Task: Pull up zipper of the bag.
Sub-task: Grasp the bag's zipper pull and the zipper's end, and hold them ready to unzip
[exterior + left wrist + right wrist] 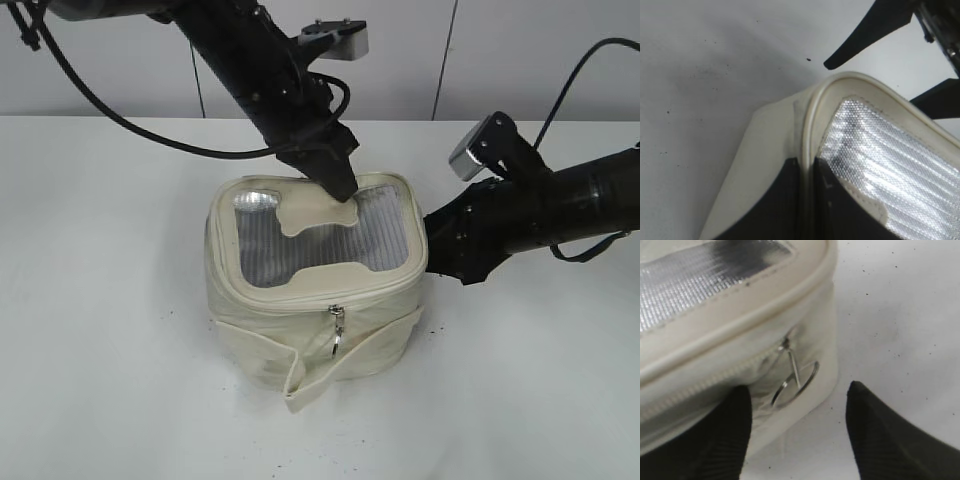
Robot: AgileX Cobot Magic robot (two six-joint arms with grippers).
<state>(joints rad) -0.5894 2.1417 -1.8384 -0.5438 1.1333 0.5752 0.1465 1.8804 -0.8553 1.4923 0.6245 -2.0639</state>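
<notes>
The cream boxy bag (260, 330) stands mid-table, its grey ribbed top window (385, 235) facing up. The zipper track (290, 305) runs below the top rim. One silver slider with a ring pull (337, 328) hangs at the front. My left gripper (340, 185) comes down from the upper left and is shut on the bag's back top rim (807, 125). My right gripper (432, 250) is open at the bag's right side. In the right wrist view its jaws (799, 390) flank a second slider with a ring pull (796, 376) without touching it.
The loose cream strap (310, 385) hangs down the bag's front onto the white table (110, 380). A pale wall (500, 60) rises behind the table's far edge. Small dark specks (808, 60) lie on the table.
</notes>
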